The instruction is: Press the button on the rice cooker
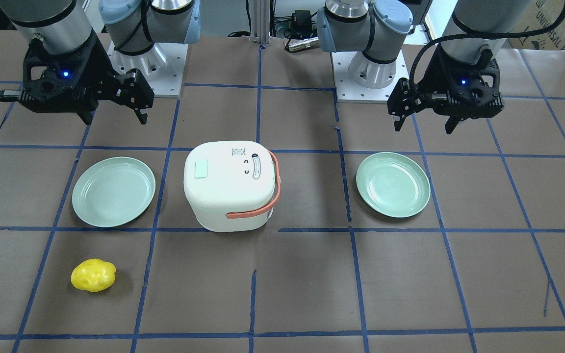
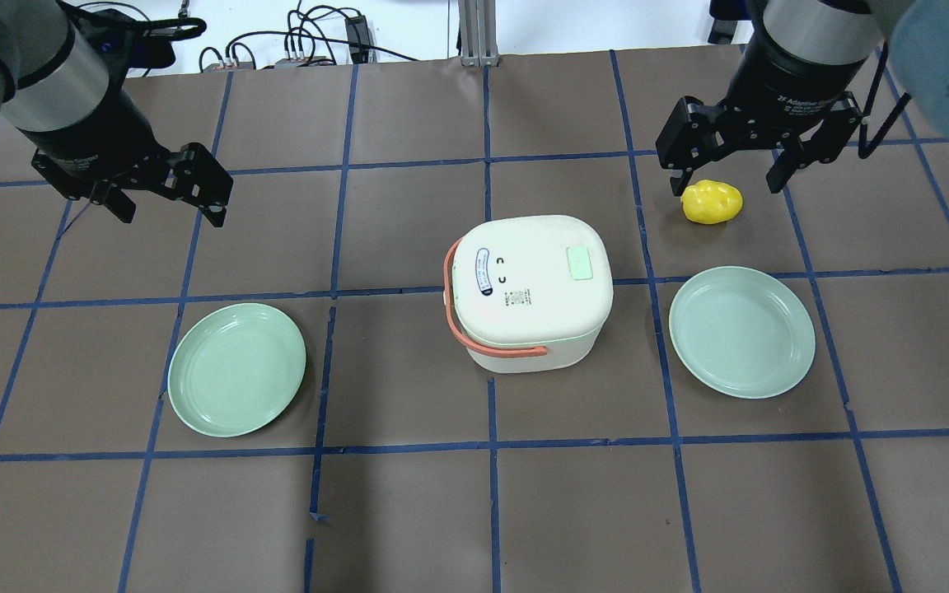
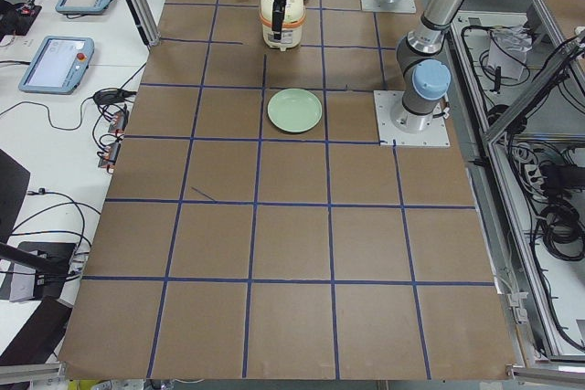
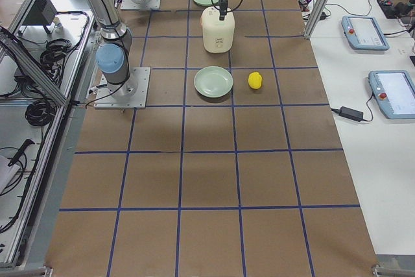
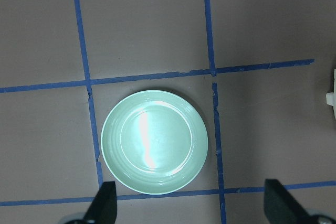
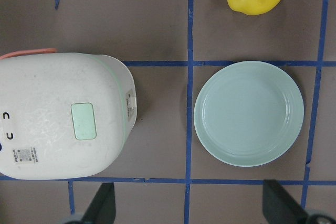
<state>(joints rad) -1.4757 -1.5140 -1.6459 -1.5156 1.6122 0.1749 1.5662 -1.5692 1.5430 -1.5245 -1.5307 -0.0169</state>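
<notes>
The white rice cooker [image 1: 228, 189] with an orange handle stands at the table's middle, also in the overhead view [image 2: 528, 288]. Its pale green button [image 1: 200, 169] is on the lid, toward the robot's right side [image 2: 580, 265], and shows in the right wrist view [image 6: 83, 121]. My right gripper [image 2: 725, 188] is open and empty, hovering high beyond the cooker's right side [image 1: 115, 121]. My left gripper [image 2: 171, 218] is open and empty, far to the cooker's left [image 1: 423, 128].
A green plate [image 2: 742, 331] lies right of the cooker and another plate [image 2: 237, 368] lies left of it. A yellow lumpy object [image 2: 712, 203] lies beyond the right plate, below my right gripper. Blue tape lines cross the brown table.
</notes>
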